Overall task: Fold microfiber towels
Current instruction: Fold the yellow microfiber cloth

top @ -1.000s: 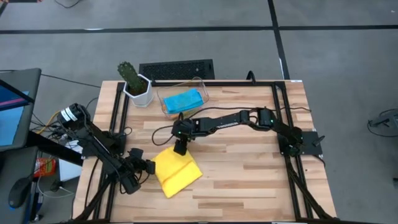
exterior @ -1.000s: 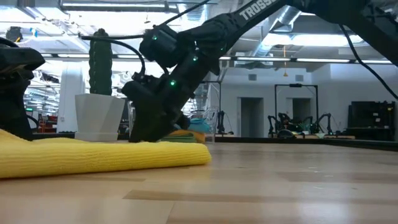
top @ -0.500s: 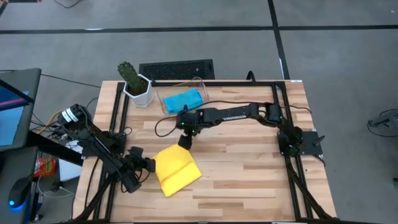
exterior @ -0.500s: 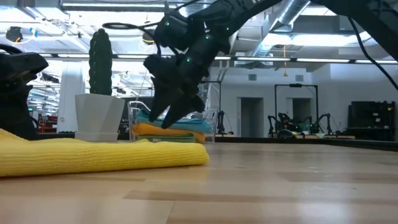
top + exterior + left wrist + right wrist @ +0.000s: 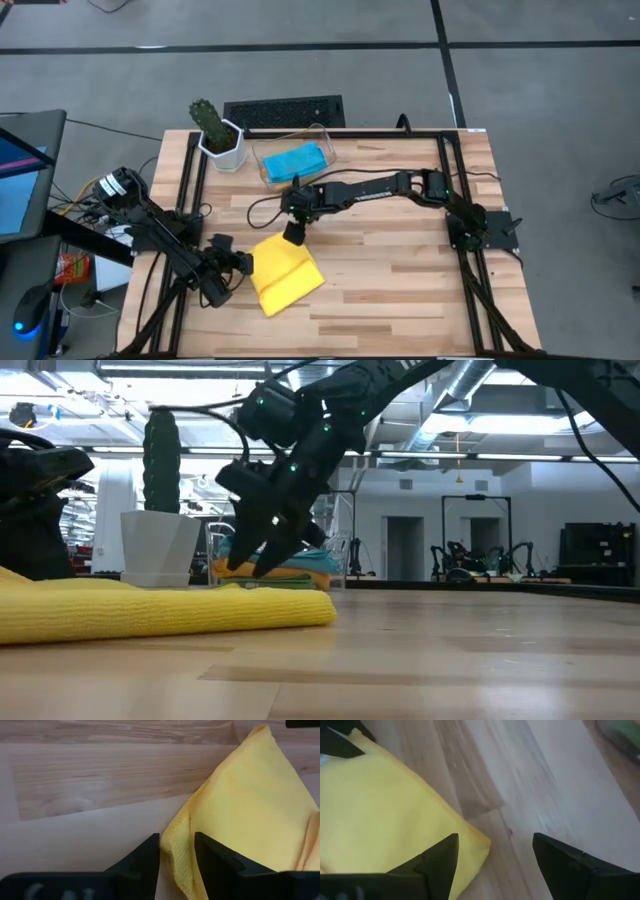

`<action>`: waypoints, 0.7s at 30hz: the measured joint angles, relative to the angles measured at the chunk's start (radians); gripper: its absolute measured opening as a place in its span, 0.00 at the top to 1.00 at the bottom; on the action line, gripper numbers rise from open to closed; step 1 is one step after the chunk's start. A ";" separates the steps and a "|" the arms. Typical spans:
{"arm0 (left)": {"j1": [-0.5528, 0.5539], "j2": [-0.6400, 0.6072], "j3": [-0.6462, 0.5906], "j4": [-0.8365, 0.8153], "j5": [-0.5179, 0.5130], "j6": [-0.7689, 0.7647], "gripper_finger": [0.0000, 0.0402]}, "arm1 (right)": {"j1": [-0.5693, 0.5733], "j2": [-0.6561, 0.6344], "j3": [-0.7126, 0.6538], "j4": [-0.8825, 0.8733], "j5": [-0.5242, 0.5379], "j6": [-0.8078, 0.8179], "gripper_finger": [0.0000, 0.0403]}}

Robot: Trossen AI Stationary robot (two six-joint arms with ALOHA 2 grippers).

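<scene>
yellow towel: 1, folded, table front-left | bin: 1, holding 3 stacked towels, light blue towel topmost | left gripper: pinching yellow towel's edge | right gripper: spread wide, holding nothing, above towel's far corner

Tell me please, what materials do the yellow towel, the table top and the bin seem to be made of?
The yellow towel looks like soft knitted microfiber: fine ribbed weave, matte, floppy edges. The table top appears to be pale wood planks with visible grain and a smooth, slightly glossy finish. The bin seems to be clear plastic, since the folded towels inside show through its walls.
</scene>
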 joint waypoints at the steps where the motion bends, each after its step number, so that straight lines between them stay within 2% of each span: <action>1: 0.001 0.000 0.000 0.005 -0.001 0.002 0.72 | 0.001 0.000 0.000 0.003 0.000 0.000 0.30; 7: 0.000 -0.005 0.002 0.018 0.038 0.045 0.72 | 0.001 0.000 0.000 0.004 0.004 -0.003 0.30; 10: -0.011 -0.059 0.002 -0.022 0.084 0.041 0.72 | -0.002 0.000 0.000 0.003 0.005 -0.005 0.30; 16: -0.019 -0.224 0.002 -0.118 0.003 0.053 0.72 | 0.001 0.000 0.000 -0.005 0.005 -0.005 0.30; 21: -0.007 -0.233 0.002 -0.117 0.008 0.106 0.72 | 0.014 0.000 0.000 -0.004 0.010 -0.005 0.30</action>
